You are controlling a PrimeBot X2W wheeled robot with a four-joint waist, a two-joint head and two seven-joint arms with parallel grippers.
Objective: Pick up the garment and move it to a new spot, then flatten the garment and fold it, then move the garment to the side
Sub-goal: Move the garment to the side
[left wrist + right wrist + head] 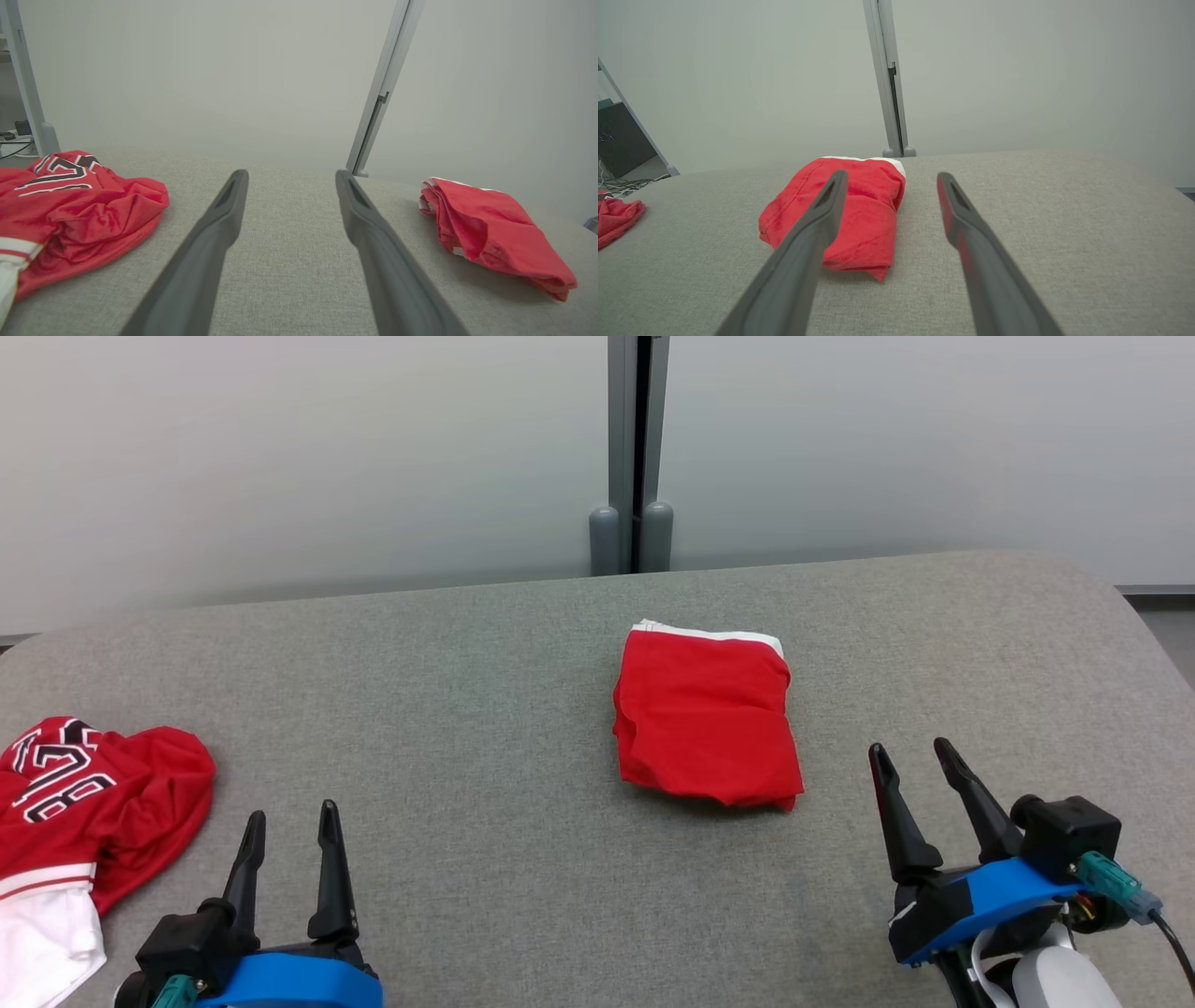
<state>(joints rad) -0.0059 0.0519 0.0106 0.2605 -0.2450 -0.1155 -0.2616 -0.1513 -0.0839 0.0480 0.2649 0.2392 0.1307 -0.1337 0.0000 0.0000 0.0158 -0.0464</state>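
grey table (448, 653) bears folded garment (707, 719), near spread right gripper (907, 748), apart from spread left gripper (292, 812).

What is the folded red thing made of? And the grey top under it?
The folded red garment: soft matte cloth, going by its creases and limp edges. The grey tabletop: seemingly covered in coarse matte fabric, with a speckled weave showing.

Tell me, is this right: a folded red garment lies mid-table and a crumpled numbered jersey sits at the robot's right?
No: the crumpled numbered jersey sits at the robot's left, as the head view shows. The folded red garment does lie in the middle of the table.
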